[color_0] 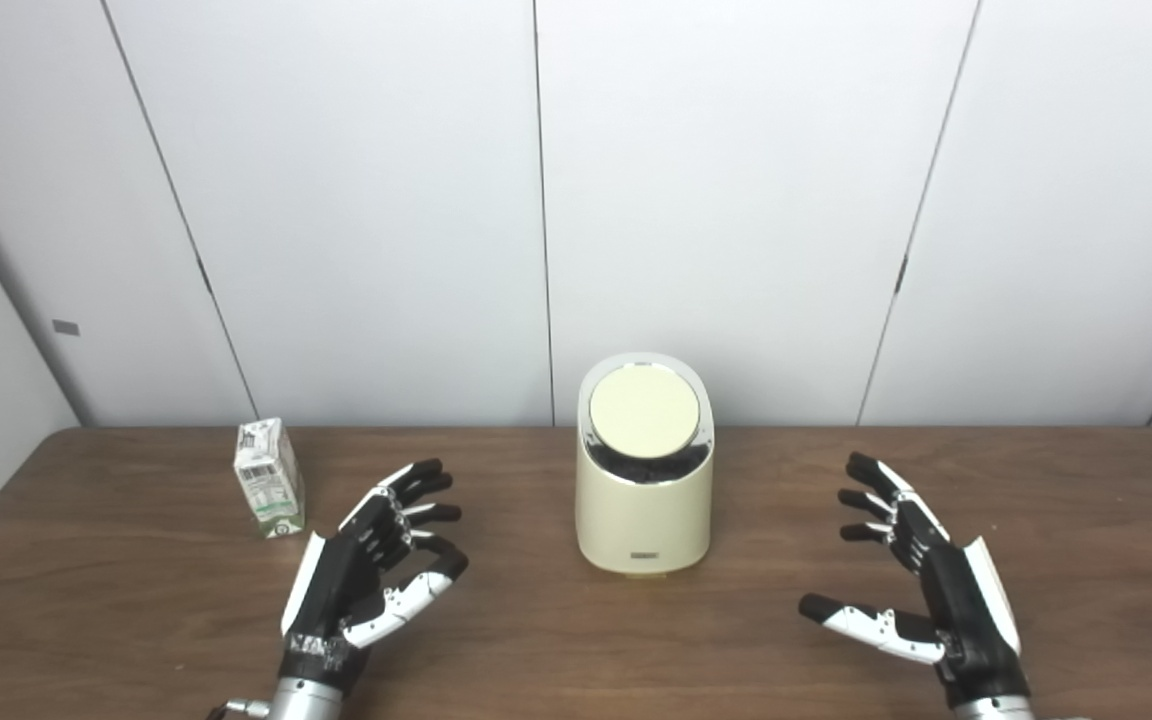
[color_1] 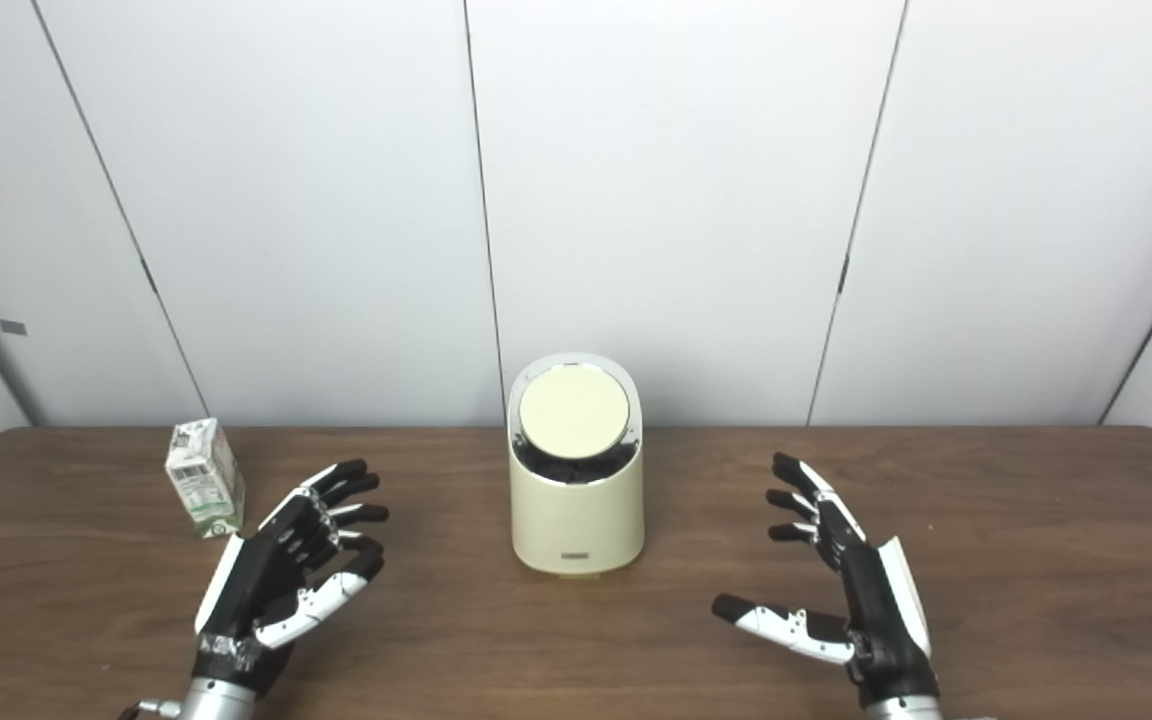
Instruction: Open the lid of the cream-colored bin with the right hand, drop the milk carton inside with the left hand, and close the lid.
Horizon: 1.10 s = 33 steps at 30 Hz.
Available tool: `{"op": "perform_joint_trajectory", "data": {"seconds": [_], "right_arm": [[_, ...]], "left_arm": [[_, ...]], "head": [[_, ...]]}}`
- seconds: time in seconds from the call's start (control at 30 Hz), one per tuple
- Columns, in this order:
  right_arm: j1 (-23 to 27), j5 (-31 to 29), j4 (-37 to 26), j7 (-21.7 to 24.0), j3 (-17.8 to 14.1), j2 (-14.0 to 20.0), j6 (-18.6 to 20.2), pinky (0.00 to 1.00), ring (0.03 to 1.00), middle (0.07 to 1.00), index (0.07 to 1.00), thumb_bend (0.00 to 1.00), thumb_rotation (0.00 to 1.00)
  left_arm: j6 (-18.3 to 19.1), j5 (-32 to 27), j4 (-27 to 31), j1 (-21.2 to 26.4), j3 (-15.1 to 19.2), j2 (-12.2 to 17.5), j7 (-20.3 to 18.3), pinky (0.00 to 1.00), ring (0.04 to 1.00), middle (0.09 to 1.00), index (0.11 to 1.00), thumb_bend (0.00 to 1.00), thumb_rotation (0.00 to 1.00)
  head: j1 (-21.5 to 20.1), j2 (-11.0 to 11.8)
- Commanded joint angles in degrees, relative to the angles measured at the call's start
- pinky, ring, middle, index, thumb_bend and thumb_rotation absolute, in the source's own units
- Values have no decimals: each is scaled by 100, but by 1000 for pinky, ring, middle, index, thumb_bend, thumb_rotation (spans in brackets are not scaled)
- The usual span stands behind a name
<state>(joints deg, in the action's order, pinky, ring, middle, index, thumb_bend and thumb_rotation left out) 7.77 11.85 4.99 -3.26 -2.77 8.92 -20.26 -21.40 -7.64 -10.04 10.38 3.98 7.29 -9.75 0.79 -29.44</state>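
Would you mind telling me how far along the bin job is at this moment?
Nothing looks done yet. The lid sits on the cream-colored bin, and the milk carton stands upright on the table, left of the bin. Both the left hand and the right hand are open, holding nothing. Left: open the lid, drop the carton inside, close it.

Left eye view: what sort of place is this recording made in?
Probably a staged test booth, not a lived-in room: plain white wall panels close off the back, and the wooden table carries only a cream-colored bin and a small milk carton.
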Motion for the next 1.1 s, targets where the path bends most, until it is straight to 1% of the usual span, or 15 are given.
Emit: {"op": "perform_joint_trajectory", "data": {"seconds": [0.0,0.17,0.27,0.43,0.53,0.67,0.77,0.83,0.87,0.93,1.07], "right_arm": [[8,36,-73,-76,6,-11,-46,670,806,874,864,862,380],[6,57,-92,-72,13,-26,-9,665,803,872,866,859,377],[-9,78,-187,-63,23,-49,74,658,797,871,864,862,377],[-26,88,-253,-59,36,-56,169,673,794,872,867,852,357],[-35,96,-258,-59,48,-50,153,673,793,872,870,846,351],[-55,50,-385,5,104,-84,264,685,801,876,875,833,332],[-75,17,-494,44,162,-109,311,671,798,878,875,816,333],[-92,-13,-569,63,191,-129,360,666,800,878,875,806,360],[-88,-23,-648,81,201,-148,454,661,800,879,877,804,383],[-67,-24,-780,101,209,-182,617,684,806,883,884,800,419],[86,-36,-976,179,186,-152,898,719,828,892,891,816,432]], "left_arm": [[-58,-71,191,104,3,51,-8,568,711,819,848,693,245],[-158,-54,119,122,13,64,-19,555,700,826,842,691,244],[-212,18,103,124,24,60,18,560,715,821,827,686,244],[-150,64,126,112,28,53,59,558,715,817,832,700,255],[-169,91,112,100,22,56,63,560,715,813,832,708,262],[-184,88,108,80,20,87,38,562,715,814,838,699,262],[-207,44,91,72,28,105,15,561,716,814,838,701,260],[-204,29,113,60,29,120,1,557,716,815,839,682,242],[-197,28,126,50,31,123,0,557,717,816,839,677,241],[-173,44,160,22,35,124,14,559,716,812,833,694,257],[-145,3,176,-11,32,125,-3,558,717,809,833,709,265]], "head": [[9,-7],[-8,11],[-23,13],[-36,8],[-67,59],[-109,119],[-149,171],[-149,183],[-153,193],[-167,203],[-194,217]]}}
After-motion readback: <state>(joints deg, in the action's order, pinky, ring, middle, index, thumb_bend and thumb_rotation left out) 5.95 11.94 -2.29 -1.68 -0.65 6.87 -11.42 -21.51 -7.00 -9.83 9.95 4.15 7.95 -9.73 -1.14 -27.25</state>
